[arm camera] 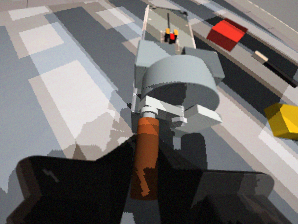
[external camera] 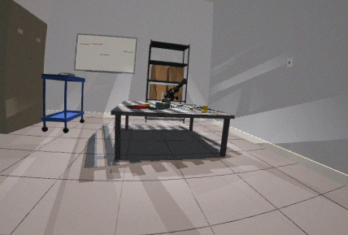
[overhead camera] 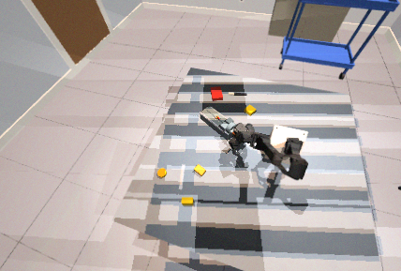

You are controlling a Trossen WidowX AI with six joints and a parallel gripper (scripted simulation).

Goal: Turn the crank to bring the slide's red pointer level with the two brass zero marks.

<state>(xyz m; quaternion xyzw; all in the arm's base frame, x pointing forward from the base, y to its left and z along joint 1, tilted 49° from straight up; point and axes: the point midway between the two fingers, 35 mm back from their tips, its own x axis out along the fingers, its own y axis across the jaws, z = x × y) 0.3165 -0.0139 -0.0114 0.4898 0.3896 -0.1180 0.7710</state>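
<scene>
Pincer [arm camera: 145, 185] is clamped on the brown crank handle [arm camera: 145, 155], one dark finger on each side of it. Directly ahead of the pincer sits the grey crank housing [arm camera: 180, 85], with the handle joined at its near lower edge. Beyond the housing the slide rail [arm camera: 165, 22] runs away from the pincer; the red pointer [arm camera: 171, 36] sits between the two brass marks [arm camera: 167, 33]. Ahead and right of the pincer, a red block [arm camera: 227, 34] and a yellow block [arm camera: 282, 119] lie on the striped surface [arm camera: 60, 90].
</scene>
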